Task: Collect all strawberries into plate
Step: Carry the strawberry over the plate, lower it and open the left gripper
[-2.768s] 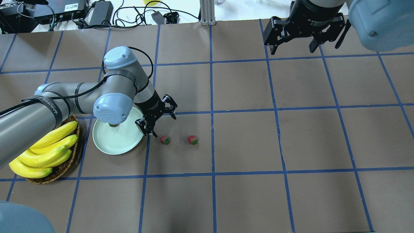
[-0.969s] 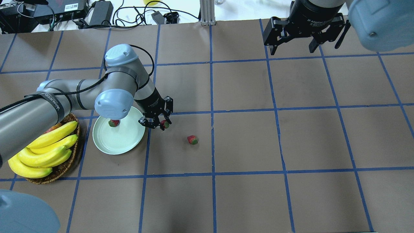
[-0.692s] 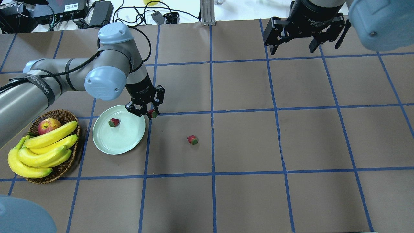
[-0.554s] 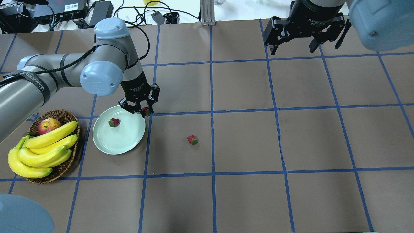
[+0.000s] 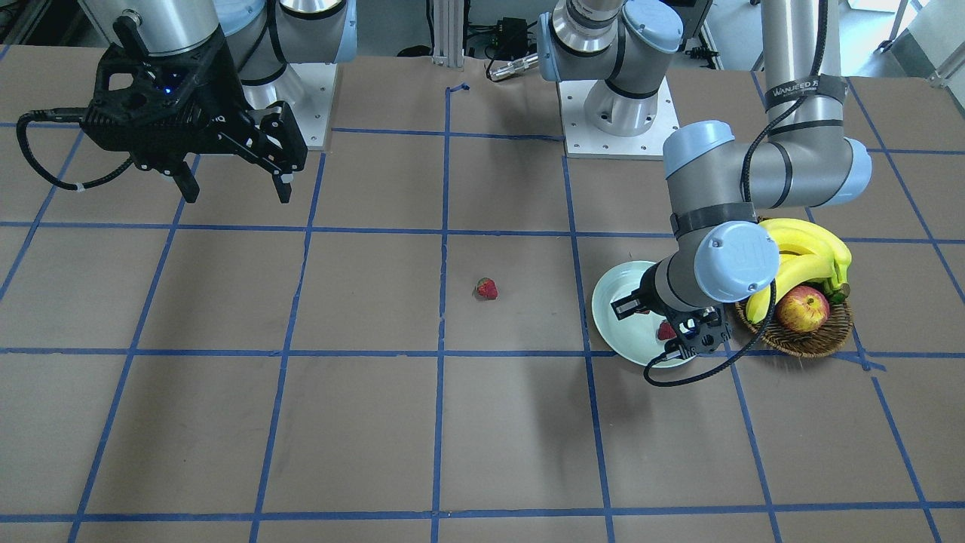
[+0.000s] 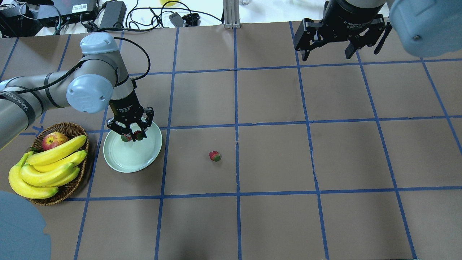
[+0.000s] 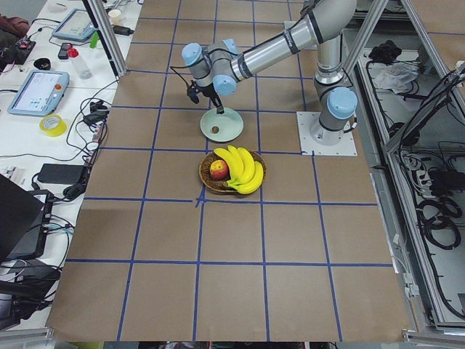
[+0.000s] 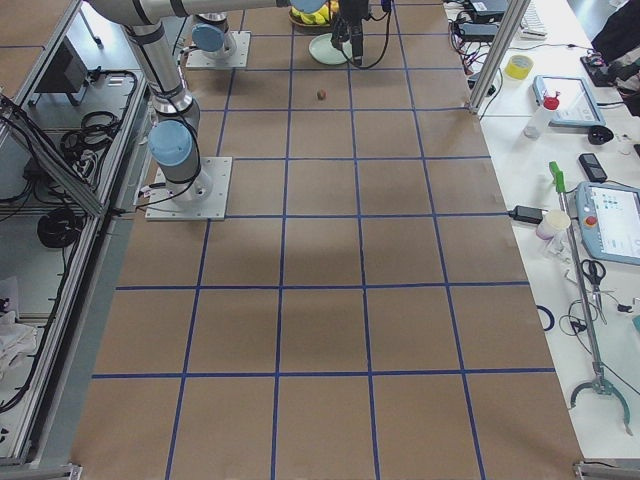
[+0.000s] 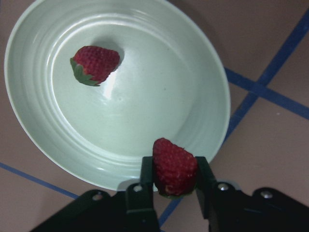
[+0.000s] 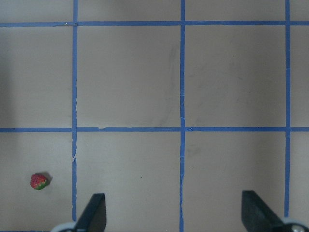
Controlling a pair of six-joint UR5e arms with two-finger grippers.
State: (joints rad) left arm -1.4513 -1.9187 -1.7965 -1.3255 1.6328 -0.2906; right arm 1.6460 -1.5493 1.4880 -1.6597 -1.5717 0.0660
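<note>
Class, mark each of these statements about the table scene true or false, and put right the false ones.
1. The left gripper is shut on a strawberry over the plate. True.
2. Two strawberries lie in the plate. False: only one strawberry lies in it; the other is clamped in the gripper.
3. A third strawberry lies on the table, apart from the plate. True.
4. The right gripper holds a strawberry. False: it is open and empty.
5. The apple sits on the plate. False: it is in the basket, beside the bananas.
</note>
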